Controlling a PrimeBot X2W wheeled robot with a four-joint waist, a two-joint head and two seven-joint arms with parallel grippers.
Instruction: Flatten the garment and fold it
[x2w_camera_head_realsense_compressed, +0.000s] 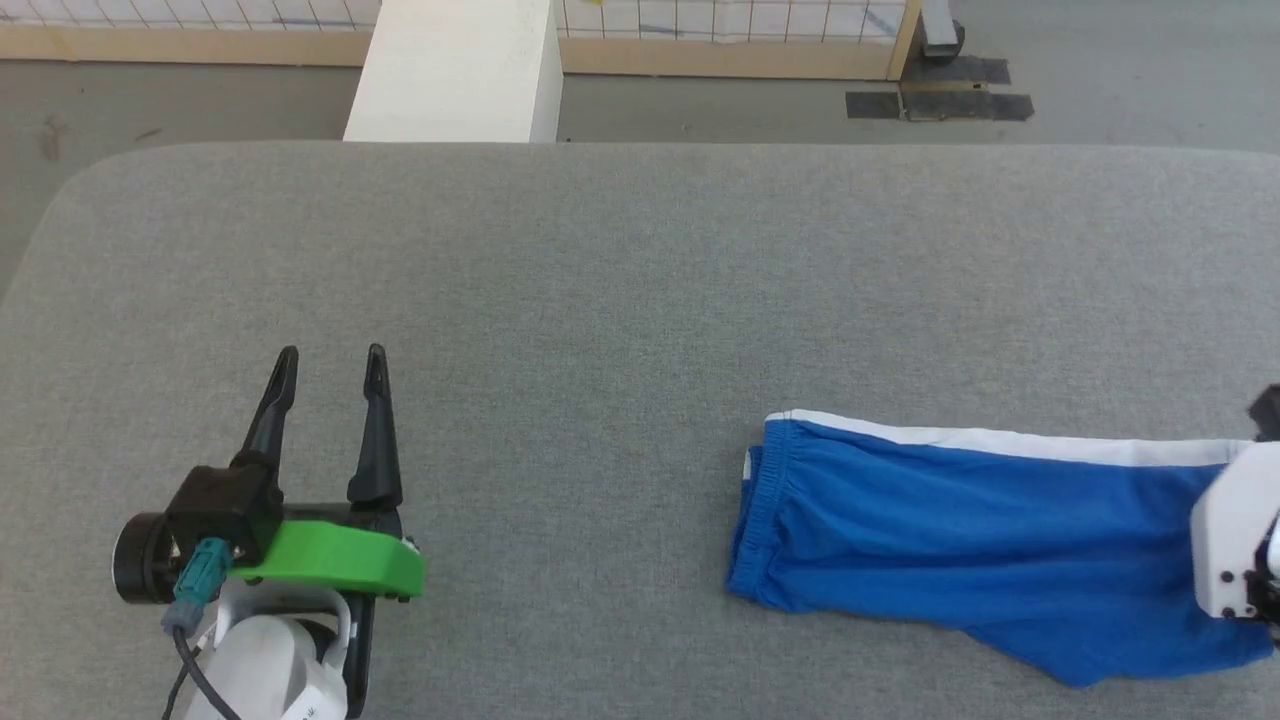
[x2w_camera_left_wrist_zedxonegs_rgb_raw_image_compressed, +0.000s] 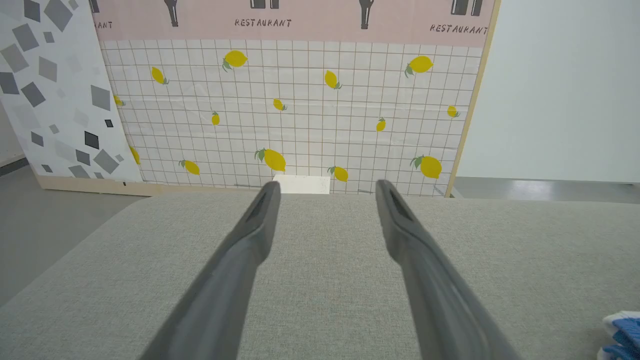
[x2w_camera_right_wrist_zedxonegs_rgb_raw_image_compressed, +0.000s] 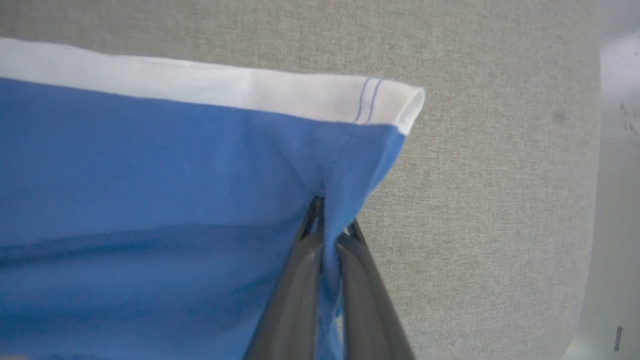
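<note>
Head view puts the garment (x2w_camera_head_realsense_compressed: 960, 520) on the right half of the grey worktop (x2w_camera_head_realsense_compressed: 640, 260), close to its near edge. The gathered waistband (x2w_camera_head_realsense_compressed: 762, 500) points toward the worktop's middle, the leg runs out to the right edge, and the white stripe (x2w_camera_head_realsense_compressed: 1000, 440) lies along the far side. Your right gripper (x2w_camera_right_wrist_zedxonegs_rgb_raw_image_compressed: 331, 220) has its jaws clenched on the blue cloth just inside the leg hem (x2w_camera_right_wrist_zedxonegs_rgb_raw_image_compressed: 409, 106), a little below the stripe. The fabric puckers up into a small ridge where they bite. Your left gripper (x2w_camera_head_realsense_compressed: 332, 352) sits well apart near the worktop's left near corner, jaws spread and holding nothing. The bite looks narrow and close to the hem, so I judge that a quick pull could slip the cloth free. You cannot tell from these views how many layers are caught. If only the top one is, lifting would peel it off the lower one and open the shorts instead of folding them. With one corner held and the other arm idle, the unheld near side may lag, so the fold lands skewed or creased. The worktop's woven cover looks grippy, so a low drag could bunch the cloth rather than carry it. The right edge of the worktop is also near your grip, so an outward move risks trailing the leg over it.
</note>
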